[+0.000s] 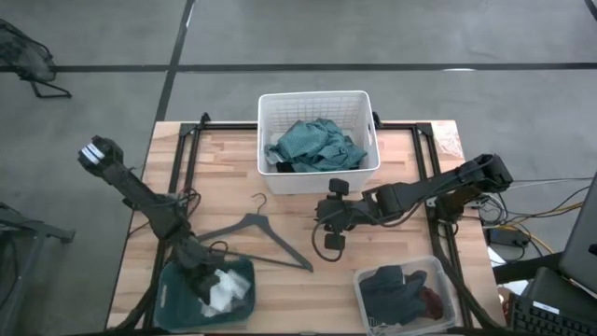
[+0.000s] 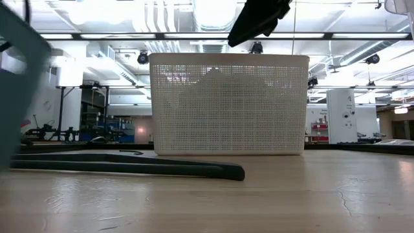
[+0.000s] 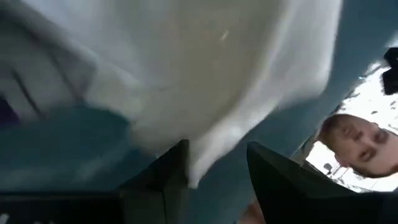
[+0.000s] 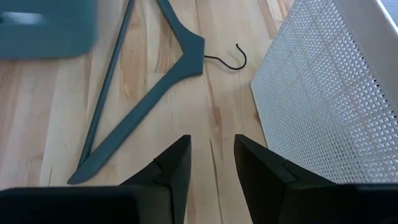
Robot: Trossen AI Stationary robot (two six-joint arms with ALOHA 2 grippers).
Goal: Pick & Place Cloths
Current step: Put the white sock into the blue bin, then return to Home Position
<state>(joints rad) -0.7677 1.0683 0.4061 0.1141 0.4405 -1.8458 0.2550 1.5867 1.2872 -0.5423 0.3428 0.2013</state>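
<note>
A pale wooden table stands on a grey floor; no writing can be read. Teal cloths lie rumpled in the white basket at 12 o'clock. At 7 o'clock the left pincer, fingers apart, touches a white cloth, seemingly without pinching it, in the teal bin. Dark cloths fill the clear tub at 5 o'clock. The right pincer, slightly spread, is empty at centre.

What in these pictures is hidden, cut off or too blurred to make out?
- High view: the left gripper sits low in the teal bin over a white cloth; its fingertips are hidden.
- Left wrist view: the white cloth is blurred, so contact with the fingers cannot be judged.
- Low view: the white basket hides its contents behind mesh.
- High view: the dark cloths in the clear bin blend together; their number is unclear.
</note>
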